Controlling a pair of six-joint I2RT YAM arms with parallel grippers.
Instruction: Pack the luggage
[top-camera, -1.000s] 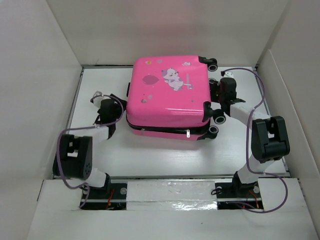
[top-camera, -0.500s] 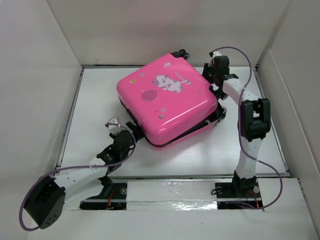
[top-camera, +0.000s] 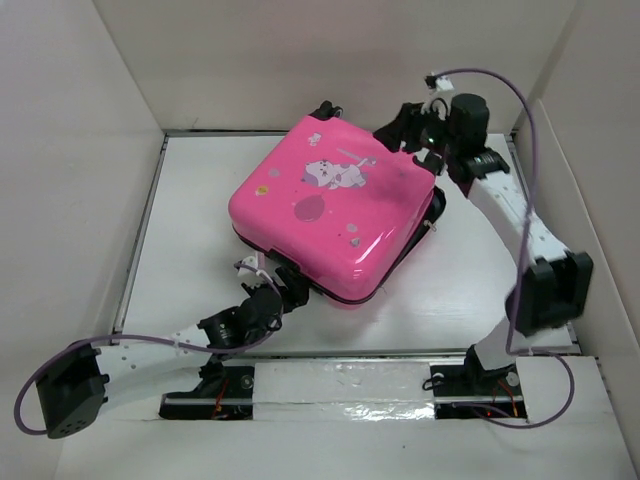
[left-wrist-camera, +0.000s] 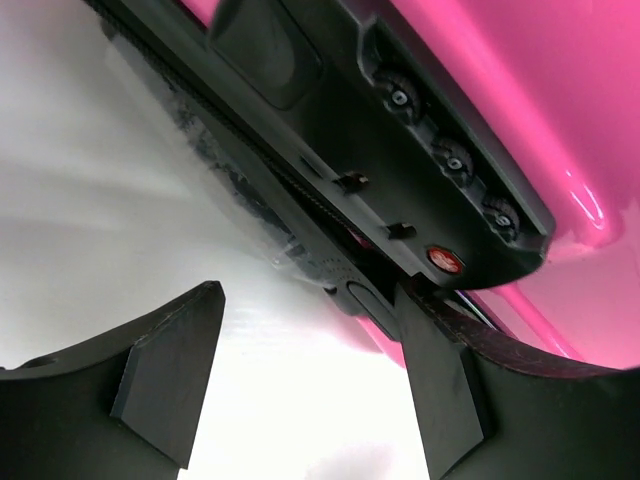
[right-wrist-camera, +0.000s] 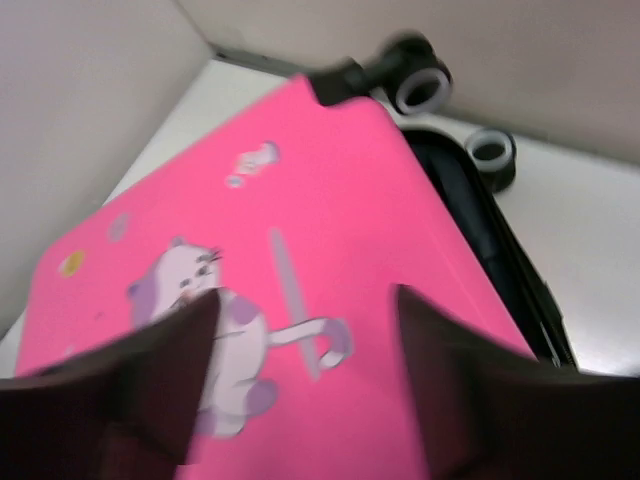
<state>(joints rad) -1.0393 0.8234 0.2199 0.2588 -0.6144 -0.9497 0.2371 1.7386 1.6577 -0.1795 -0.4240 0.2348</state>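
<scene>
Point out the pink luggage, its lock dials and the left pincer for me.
luggage (top-camera: 320, 215), top external view, middle of the pink shell.
lock dials (left-wrist-camera: 452, 158), left wrist view, the middle dial.
left pincer (left-wrist-camera: 305, 385), left wrist view, midway between its open fingertips.

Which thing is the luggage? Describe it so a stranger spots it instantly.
On the white table, between the left arm and right arm, lies the luggage. It alone is hot pink, with a white cartoon animal printed on top.

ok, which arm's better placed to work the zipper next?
Left, likely. The left tool sits open at the zipper of the luggage, beside the lock; the right tool hovers open over the shell near the wheels.
</scene>
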